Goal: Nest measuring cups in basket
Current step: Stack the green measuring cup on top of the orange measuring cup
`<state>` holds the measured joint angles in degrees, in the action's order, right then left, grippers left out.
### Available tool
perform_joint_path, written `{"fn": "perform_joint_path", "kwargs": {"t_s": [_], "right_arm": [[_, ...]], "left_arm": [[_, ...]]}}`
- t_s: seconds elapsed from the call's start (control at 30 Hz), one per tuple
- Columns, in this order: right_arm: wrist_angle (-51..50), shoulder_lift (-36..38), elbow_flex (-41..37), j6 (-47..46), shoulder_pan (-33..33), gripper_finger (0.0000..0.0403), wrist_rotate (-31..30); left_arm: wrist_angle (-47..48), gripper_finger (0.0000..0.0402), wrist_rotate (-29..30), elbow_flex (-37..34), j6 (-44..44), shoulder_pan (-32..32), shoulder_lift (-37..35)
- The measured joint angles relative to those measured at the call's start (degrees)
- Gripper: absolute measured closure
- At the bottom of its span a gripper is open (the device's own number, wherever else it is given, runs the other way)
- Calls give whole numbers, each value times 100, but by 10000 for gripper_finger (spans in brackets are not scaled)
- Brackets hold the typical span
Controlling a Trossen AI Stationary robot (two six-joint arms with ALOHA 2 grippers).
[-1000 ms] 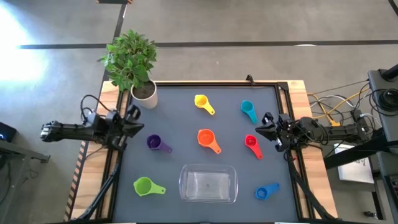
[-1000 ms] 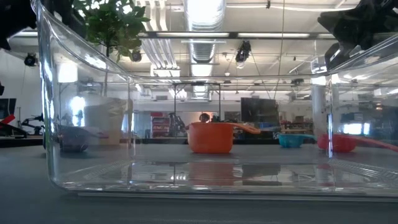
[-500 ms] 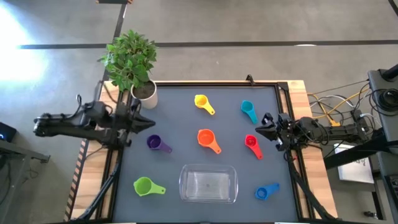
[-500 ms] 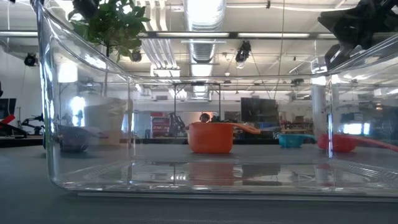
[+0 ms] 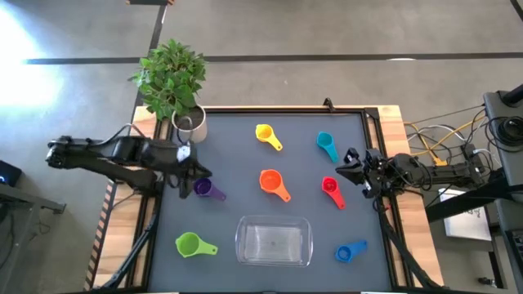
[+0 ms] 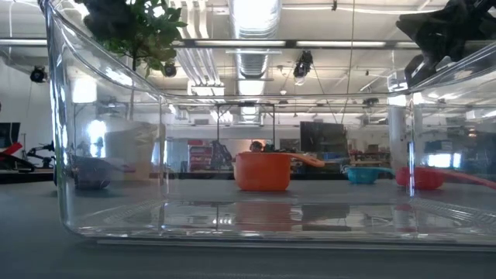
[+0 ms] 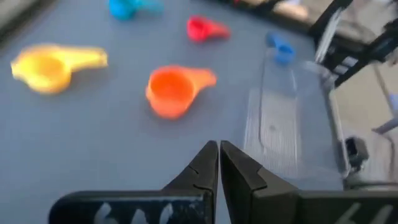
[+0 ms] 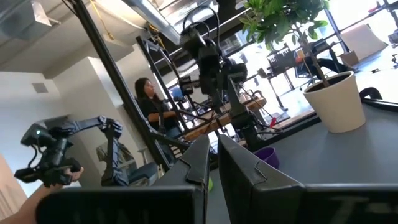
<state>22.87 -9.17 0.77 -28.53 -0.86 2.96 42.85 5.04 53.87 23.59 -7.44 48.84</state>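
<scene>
The left gripper (image 5: 189, 173) hangs over the left part of the counter (image 5: 237, 139), just beside the purple cup (image 5: 203, 188) and near the white pot (image 5: 190, 126) with its plant (image 5: 170, 75). In the left wrist view its fingers (image 7: 205, 163) are drawn together with only a thin slit between them, holding nothing.

The right gripper (image 5: 350, 167) waits at the counter's right edge, between the teal cup (image 5: 326, 144) and the red cup (image 5: 330, 188). Its fingers (image 8: 200, 155) also stand narrow, almost touching, and hold nothing.

The basket (image 5: 274, 241) sits near the front of the counter, at its middle, with no cup inside. All seven cups lie apart on the dark mat: the yellow cup (image 5: 264, 133) toward the back, the teal one to its right, the orange cup (image 5: 270, 181) in the middle just behind the basket, the red one to the right of it, the green cup (image 5: 189, 243) left of the basket and the blue cup (image 5: 350, 251) right of it.

The low view looks through the basket's clear wall (image 6: 108, 155) at the orange cup (image 6: 262, 170), with the teal (image 6: 363, 175) and red (image 6: 422, 178) cups farther right.

In the right wrist view a person (image 8: 149, 102) sits in the room beyond the counter.
</scene>
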Motion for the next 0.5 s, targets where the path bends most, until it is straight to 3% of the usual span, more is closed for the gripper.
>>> {"fn": "perform_joint_path", "kwargs": {"t_s": [0.13, 0.5], "right_arm": [[3, 0, -2, 0, 2, 380, 0], [61, 2, -2, 7, 2, 380, -33]], "left_arm": [[100, 402, 88, -177, 672, -560, 100], [596, 402, 1384, -505, 2271, -2204, 390]]}}
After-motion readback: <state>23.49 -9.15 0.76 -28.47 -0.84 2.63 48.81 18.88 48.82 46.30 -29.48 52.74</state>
